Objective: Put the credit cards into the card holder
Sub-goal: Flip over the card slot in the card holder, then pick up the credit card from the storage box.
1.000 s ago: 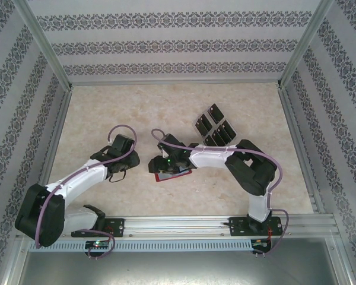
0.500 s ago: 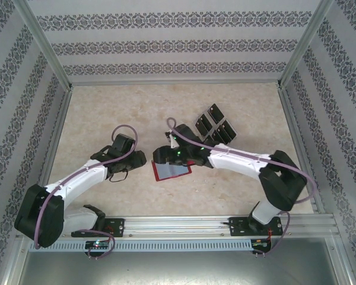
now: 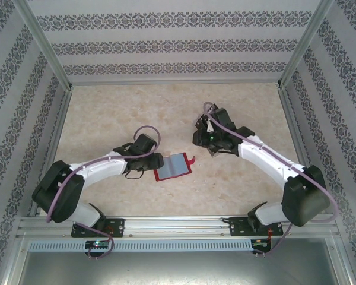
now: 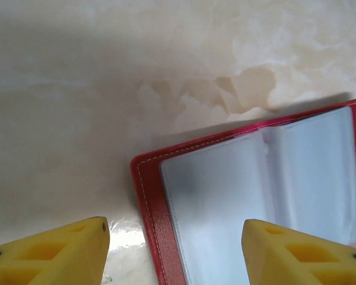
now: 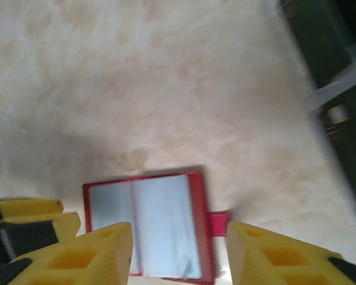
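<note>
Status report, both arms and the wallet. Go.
Left gripper open, fingers astride a corner of the red wallet. Right gripper open, empty, apart from it. Wallet open flat on the table, pockets up, nothing lying on it.

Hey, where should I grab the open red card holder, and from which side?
Probably the card holder's left red border, coming from the left: it lies flat and open, and that edge sits between the left gripper's spread fingers.
</note>
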`<action>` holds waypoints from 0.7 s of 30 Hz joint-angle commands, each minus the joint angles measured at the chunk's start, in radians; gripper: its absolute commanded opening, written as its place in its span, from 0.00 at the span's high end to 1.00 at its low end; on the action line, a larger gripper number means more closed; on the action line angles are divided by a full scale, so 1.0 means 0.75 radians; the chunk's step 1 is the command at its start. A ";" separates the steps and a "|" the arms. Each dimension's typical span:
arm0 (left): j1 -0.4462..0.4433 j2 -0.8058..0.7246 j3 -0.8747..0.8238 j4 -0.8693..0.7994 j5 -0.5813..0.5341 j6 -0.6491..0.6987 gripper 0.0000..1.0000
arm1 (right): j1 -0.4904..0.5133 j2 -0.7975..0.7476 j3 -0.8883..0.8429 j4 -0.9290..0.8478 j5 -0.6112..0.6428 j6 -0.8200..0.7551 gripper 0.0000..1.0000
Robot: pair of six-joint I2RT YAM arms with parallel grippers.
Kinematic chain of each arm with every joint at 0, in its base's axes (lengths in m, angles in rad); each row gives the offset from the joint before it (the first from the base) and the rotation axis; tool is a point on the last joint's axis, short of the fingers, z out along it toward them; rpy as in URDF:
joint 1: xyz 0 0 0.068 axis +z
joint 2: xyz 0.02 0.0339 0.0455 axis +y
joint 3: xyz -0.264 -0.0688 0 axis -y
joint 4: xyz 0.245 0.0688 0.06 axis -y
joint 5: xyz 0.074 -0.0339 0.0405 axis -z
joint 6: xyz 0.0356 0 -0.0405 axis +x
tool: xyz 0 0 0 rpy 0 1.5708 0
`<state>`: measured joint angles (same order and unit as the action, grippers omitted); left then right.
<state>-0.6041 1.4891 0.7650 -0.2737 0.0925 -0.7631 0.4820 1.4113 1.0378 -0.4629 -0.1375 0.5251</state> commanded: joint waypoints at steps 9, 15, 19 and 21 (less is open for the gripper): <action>-0.024 0.007 0.036 -0.048 -0.072 0.051 0.37 | -0.066 0.228 0.190 -0.329 0.270 -0.382 0.68; -0.023 -0.003 0.032 -0.050 -0.071 0.053 0.37 | -0.065 0.343 0.250 -0.352 0.373 -0.438 0.68; -0.023 -0.012 0.027 -0.051 -0.076 0.052 0.37 | -0.066 0.399 0.269 -0.355 0.410 -0.460 0.69; -0.023 -0.014 0.024 -0.051 -0.078 0.052 0.37 | -0.065 0.423 0.277 -0.354 0.405 -0.466 0.69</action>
<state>-0.6094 1.5036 0.7708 -0.2810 0.0574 -0.7403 0.4339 1.7050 1.2175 -0.6960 0.1234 0.2062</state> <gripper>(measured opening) 0.634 0.315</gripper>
